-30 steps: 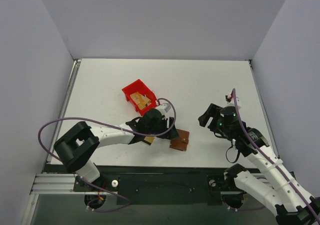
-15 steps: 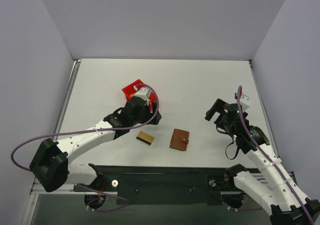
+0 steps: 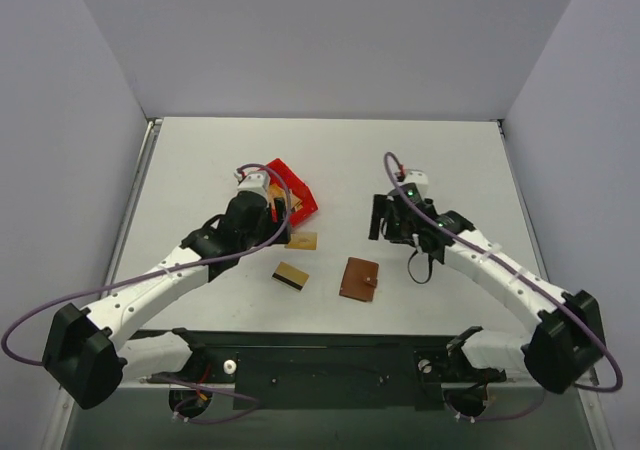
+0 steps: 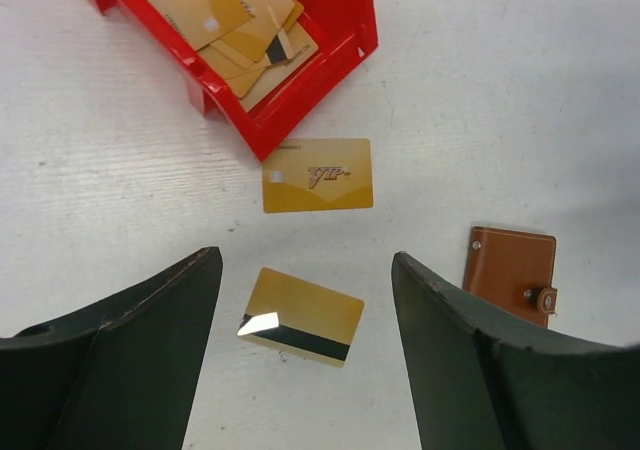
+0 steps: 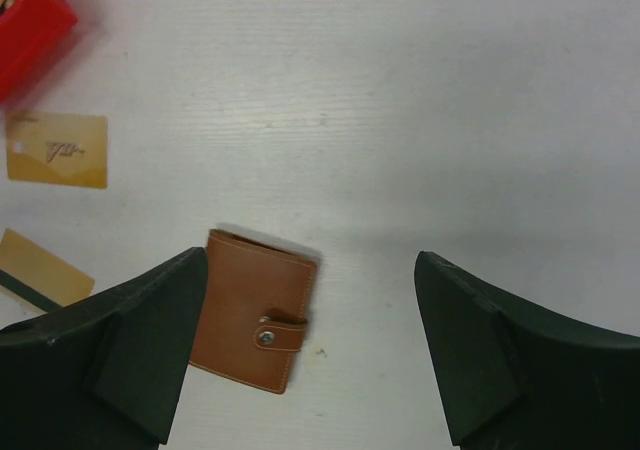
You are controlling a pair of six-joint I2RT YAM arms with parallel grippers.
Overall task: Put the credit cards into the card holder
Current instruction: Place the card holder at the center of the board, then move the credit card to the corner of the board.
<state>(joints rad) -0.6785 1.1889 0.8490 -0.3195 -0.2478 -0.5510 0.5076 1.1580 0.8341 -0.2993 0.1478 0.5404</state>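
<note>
White desk [image 3: 430,160], four items directly on it: red bin [image 4: 350,30] left of centre, gold card [image 4: 317,175] logo-up right at the bin's near corner, striped card [image 4: 300,316] stripe-up nearer the arms, closed brown wallet [image 4: 512,272] to its right, tab snapped; cards and wallet not touching each other

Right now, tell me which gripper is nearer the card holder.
Right. The right gripper hangs just beyond the card holder; the left gripper sits farther off to its left, by the red bin.
</note>
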